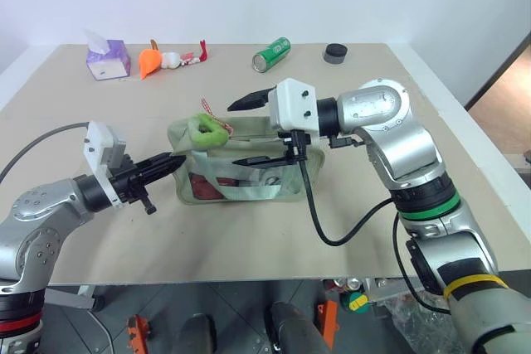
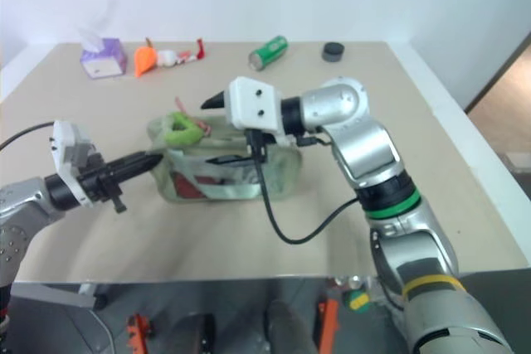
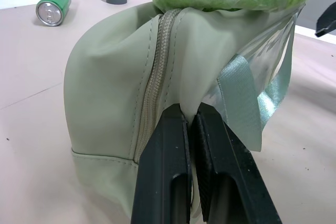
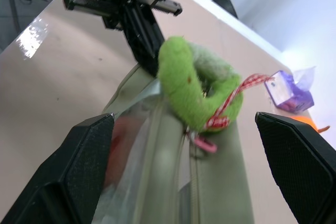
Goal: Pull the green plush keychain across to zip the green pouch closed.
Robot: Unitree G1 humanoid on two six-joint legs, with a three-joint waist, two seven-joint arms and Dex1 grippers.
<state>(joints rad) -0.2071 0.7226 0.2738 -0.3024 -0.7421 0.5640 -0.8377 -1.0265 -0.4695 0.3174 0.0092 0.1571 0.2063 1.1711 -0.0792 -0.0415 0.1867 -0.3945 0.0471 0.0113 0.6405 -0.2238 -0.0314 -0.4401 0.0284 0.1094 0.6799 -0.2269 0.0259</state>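
**Pouch pinned at one end, wide jaws level with the plush charm**

The green pouch (image 1: 236,167) stands upright near the middle of the table (image 1: 249,246), long side facing the robot, well back from the near edge and well clear of the side edges. The green plush keychain (image 1: 207,130) sits on top of the pouch at its left end, its red-and-white cord (image 4: 231,98) trailing over the zipper line.

The left gripper (image 1: 170,163) comes in level from the left, its two black fingers (image 3: 168,171) pressed together on a fold of the pouch's end fabric just beside the zipper seam. The right gripper (image 1: 253,130) reaches in from the right over the pouch, fingers spread as wide as they go and holding nothing. In the right wrist view the plush charm lies between the two finger pads (image 4: 84,156), apart from both.

Bare tabletop runs along the front of the pouch and out to its right, under the right arm. A black cable (image 1: 332,230) hangs from the right wrist and loops over the table in front of the pouch's right end. Along the far edge, well apart from the pouch, lie a purple tissue box (image 1: 108,60), an orange plush toy (image 1: 151,61), a green can (image 1: 271,54) on its side and a black round cap (image 1: 335,53).
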